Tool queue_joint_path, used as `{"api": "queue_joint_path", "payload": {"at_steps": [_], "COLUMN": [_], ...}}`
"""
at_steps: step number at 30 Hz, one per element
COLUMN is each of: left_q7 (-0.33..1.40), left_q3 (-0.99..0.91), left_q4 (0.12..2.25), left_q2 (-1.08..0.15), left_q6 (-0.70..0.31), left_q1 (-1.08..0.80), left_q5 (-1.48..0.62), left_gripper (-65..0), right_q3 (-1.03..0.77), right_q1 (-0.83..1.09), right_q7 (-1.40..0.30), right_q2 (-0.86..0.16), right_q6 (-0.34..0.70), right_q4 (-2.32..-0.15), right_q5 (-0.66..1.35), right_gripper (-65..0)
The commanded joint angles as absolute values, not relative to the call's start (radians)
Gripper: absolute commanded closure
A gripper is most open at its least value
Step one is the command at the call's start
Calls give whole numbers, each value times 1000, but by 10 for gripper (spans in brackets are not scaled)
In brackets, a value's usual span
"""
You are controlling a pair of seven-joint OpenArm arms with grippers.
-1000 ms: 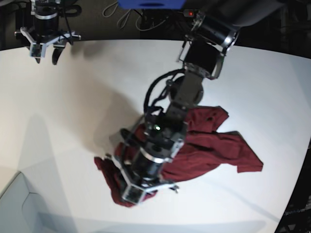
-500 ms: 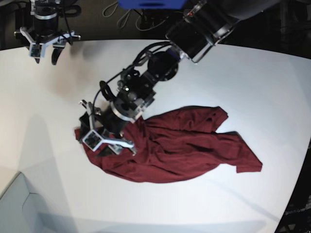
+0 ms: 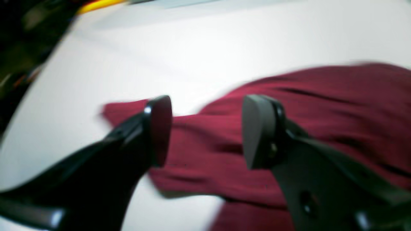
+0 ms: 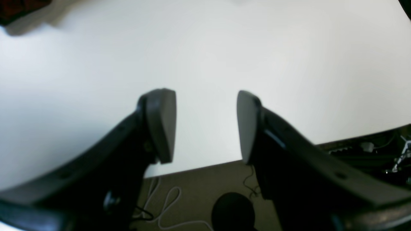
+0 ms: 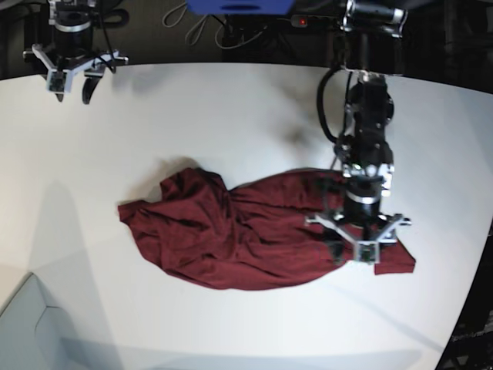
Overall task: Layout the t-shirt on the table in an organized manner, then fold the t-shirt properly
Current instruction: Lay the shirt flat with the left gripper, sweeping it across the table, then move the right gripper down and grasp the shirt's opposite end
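T-shirt [image 5: 254, 239], dark maroon, now lies strung out in a long rumpled band across the middle of the white bench [image 5: 231, 123]; a second ago it already lay strung out, with only one end under the left arm. That arm dragged one end out toward the base view's left, let go, and has since swung across to the garment's other end.

Left end effector [image 5: 356, 248] hovers over the shirt's end on the base view's right, near the bench's curved edge. Its wrist view shows the jaws parted a moderate width, nothing between them, maroon fabric lying below and beyond the pads; the picture is blurred, so contact with the cloth cannot be judged.

Right end effector [image 5: 71, 77] sits well apart at the far corner, jaws spread, empty, only bare bench under it.

Judgement: layout stage only partly done. Shirt is stretched but still creased, sleeves not distinguishable. Likely next, a grasp at this end to pull it flat.
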State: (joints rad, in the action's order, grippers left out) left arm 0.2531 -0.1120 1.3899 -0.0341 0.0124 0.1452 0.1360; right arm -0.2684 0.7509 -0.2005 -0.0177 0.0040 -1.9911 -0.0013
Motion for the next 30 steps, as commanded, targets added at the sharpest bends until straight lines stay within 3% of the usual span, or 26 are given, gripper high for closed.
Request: {"api": "queue_joint_path", "payload": {"at_steps": [1, 8, 15, 17, 20, 21, 24, 30], "left_q7": [236, 237, 236, 236, 236, 236, 236, 239], "left_q3": [-154, -363, -378, -377, -381, -381, -384, -417], "left_q4": [1365, 1033, 892, 886, 895, 898, 932, 1395], "left_q2": [-31, -45, -58, -58, -58, -58, -58, -19], "left_q6": [5, 4, 4, 4, 4, 4, 4, 2], "left_q1": [193, 354, 381, 381, 378, 378, 360, 222], "left_q5": [134, 134, 134, 134, 134, 134, 134, 131], "left_gripper": [-339, -339, -330, -254, -31, 0, -19, -3], "right_q3": [-271, -271, -271, -271, -271, -271, -272, -257], "right_q1": [760, 760, 762, 762, 762, 762, 759, 757], "right_q7": [-177, -177, -177, -177, -177, -177, -177, -177], "right_q2": [-21, -21, -21, -21, -19, -13, 5, 8], "right_q6": [5, 5, 5, 5, 5, 5, 5, 5], "right_q4": [-2008, -1995, -1994, -1994, -1994, -1994, -1994, -1994], "right_q5": [-5, -5, -5, -5, -5, -5, -5, -5], "right_gripper": [-306, -306, -306, -306, -306, -306, -306, -306]}}
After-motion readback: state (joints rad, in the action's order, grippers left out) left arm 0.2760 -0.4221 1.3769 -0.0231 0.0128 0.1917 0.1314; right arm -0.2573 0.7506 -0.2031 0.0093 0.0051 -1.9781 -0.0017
